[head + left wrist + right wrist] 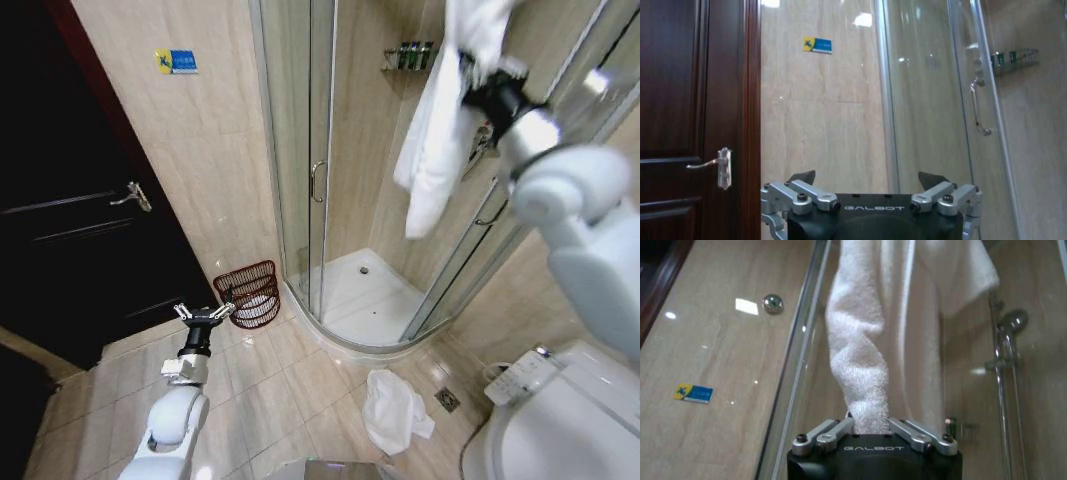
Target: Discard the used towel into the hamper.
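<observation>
**Right gripper up high with white towel; hamper on floor by shower**

Near, lower left of the head view: left arm low, left gripper [205, 313] empty, fingers spread wide apart, hanging above the tile floor [290, 390]. Left wrist view shows the same, both fingertips [803, 177] parted with nothing between, facing the beige wall and dark door [680, 125].

Lower centre: a second white cloth [393, 412] crumpled on the floor, just beside the toilet [570, 420].

Middle left: the hamper [250, 292], red-brown wire, upright on the floor against the wall, just beside the shower enclosure's glass door [300, 150]. Left gripper sits near it, not touching.

Far, upper right: right arm raised, right gripper [478, 92] clamped on the towel [432, 150], which hangs long and loose in front of the glass. Right wrist view: jaws closed around a twisted bunch of the cloth [863, 365], well apart from the hamper
</observation>
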